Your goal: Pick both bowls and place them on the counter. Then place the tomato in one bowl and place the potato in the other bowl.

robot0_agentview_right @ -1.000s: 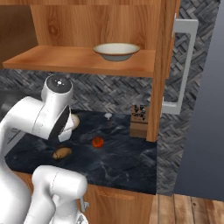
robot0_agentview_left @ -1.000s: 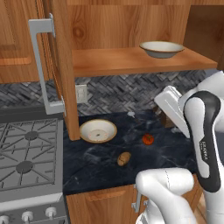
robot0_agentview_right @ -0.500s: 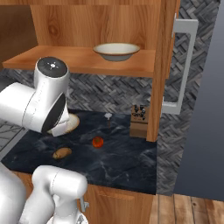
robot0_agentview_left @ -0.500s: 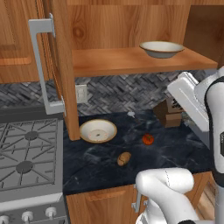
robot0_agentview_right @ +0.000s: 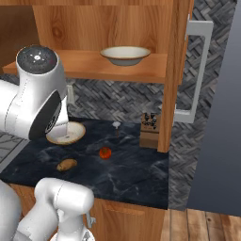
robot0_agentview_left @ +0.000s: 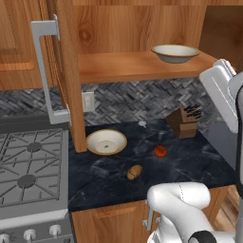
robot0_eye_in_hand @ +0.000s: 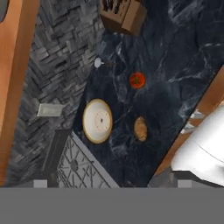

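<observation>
One bowl [robot0_agentview_left: 106, 142] already sits on the counter [robot0_agentview_left: 190, 156], just beside the stove [robot0_agentview_left: 28, 166], and the other bowl [robot0_agentview_left: 175, 52] is on the wooden shelf [robot0_agentview_left: 133, 66] above, near its right end. We judge that the step in hand is to fetch this second bowl. The tomato [robot0_agentview_left: 160, 151] lies in the open middle of the counter, and the potato [robot0_agentview_left: 135, 172] lies a little nearer to us, between the tomato and the first bowl but touching neither. The arm is raised high on the right side, and the hand camera looks down on the counter from above. The claw itself we cannot see clearly in any picture, so we cannot tell if it is released or clenched; nothing appears to hang from it. To do this step well, we should bring the claw to the shelf bowl from the front, with the fingers wide, and take the near rim, one finger inside and one outside, because the bowl is far too wide to take across. The cabinet wall [robot0_agentview_right: 172, 75] stands close on the right of the bowl in the right base view, so the wrist must stay away from it. We should lift only a little before we pull out, since the space over the shelf may be low. For the landing place, the free area to the right of the tomato, in front of the knife block [robot0_agentview_left: 184, 122], looks good: it is well apart from the first bowl.
</observation>
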Available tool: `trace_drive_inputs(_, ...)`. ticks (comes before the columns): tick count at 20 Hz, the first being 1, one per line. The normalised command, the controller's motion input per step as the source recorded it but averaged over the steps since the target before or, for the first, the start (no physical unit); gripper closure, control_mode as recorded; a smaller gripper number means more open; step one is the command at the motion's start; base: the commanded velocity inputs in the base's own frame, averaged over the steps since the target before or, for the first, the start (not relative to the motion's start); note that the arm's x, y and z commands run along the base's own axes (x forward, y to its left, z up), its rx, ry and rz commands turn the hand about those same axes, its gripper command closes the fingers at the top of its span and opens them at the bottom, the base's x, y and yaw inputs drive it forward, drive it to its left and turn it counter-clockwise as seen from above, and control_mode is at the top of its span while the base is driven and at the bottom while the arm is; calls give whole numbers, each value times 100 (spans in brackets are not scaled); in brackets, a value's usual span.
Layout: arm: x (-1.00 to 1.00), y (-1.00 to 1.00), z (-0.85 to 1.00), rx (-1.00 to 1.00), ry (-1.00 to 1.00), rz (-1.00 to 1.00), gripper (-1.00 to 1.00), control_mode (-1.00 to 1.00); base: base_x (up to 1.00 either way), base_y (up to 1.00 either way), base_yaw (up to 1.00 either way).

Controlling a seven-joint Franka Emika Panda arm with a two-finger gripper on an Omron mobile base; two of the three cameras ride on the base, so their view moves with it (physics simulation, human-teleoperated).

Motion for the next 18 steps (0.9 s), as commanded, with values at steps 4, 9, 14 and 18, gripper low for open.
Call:
trace_drive_inputs(4, 22, -19, 24, 0, -12, -43, -100, -100, 0, 0, 0)
trace_drive_inputs(9, 28, -22, 27, 9, -23, -15, -100, -100, 0, 0, 0)
trace_drive_inputs(14, 29, -26, 40, 16, 0, -2, -100, -100, 0, 0, 0)
trace_drive_inputs(18, 30, -19, 38, 15, 2, 0, -100, -100, 0, 0, 0)
